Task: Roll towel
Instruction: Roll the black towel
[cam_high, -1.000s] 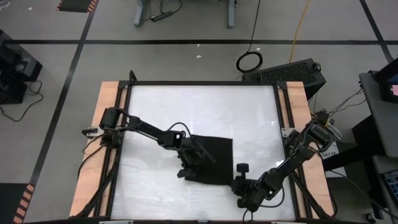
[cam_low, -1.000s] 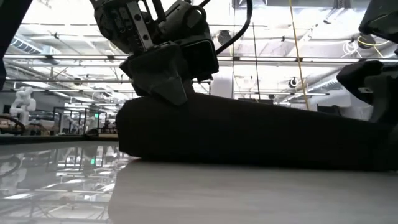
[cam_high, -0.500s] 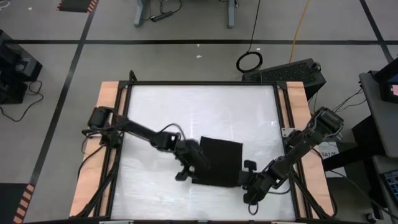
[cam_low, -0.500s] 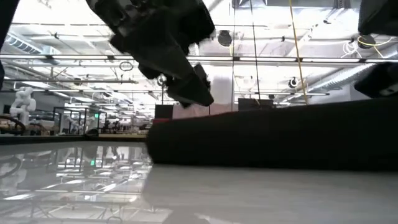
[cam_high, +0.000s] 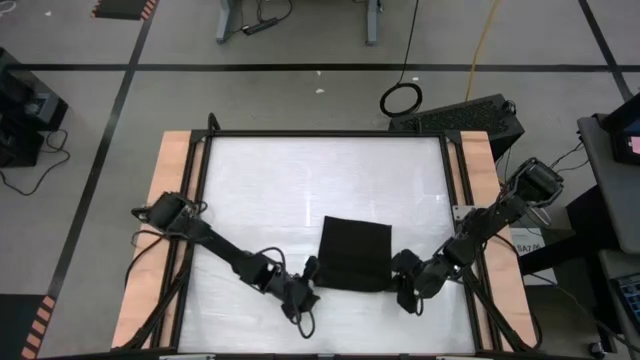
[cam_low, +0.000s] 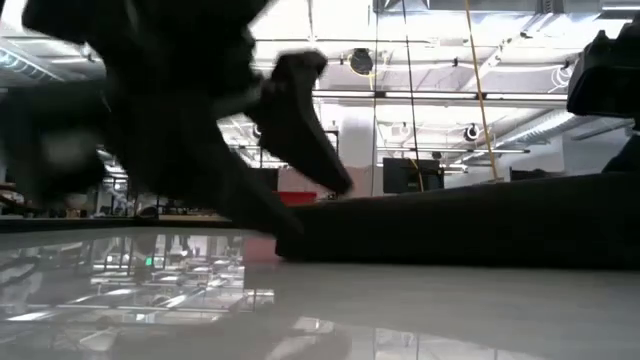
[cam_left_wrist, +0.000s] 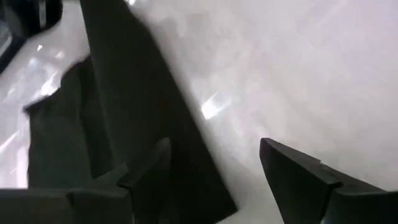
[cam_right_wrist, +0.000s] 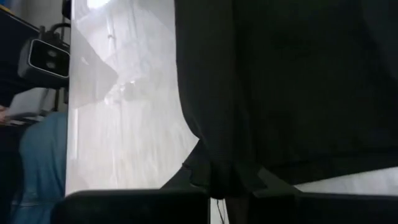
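Note:
The black towel (cam_high: 354, 254) lies folded in a flat rectangle on the white tabletop, a little right of the middle and toward the near side. My left gripper (cam_high: 303, 287) stands open at the towel's near left corner (cam_left_wrist: 205, 193). One finger (cam_left_wrist: 152, 168) is over the cloth and the other (cam_left_wrist: 292, 177) over bare table; whether either touches, I cannot tell. My right gripper (cam_high: 405, 285) is shut on the towel at its near right corner. In the low view the towel (cam_low: 480, 225) is a low dark band. My right gripper pinches the towel's edge at its near right corner (cam_right_wrist: 214, 171) between its two shut fingers. It comes in low from the table's right and far side. The cloth bunches to a point at the fingers, and the rest of the towel lies flat on the table.
A black frame (cam_high: 325, 133) and wooden side rails (cam_high: 165, 230) border the tabletop. Bare white surface (cam_high: 300, 180) stretches to the far side and to the left of the towel. A dark box (cam_high: 460, 115) sits beyond the far right corner.
My left gripper has opened and let go of the towel. The left part of the towel, held raised a second ago, now lies flat in a neat rectangle. My right gripper has moved toward the far and right edges, to the towel's near right corner.

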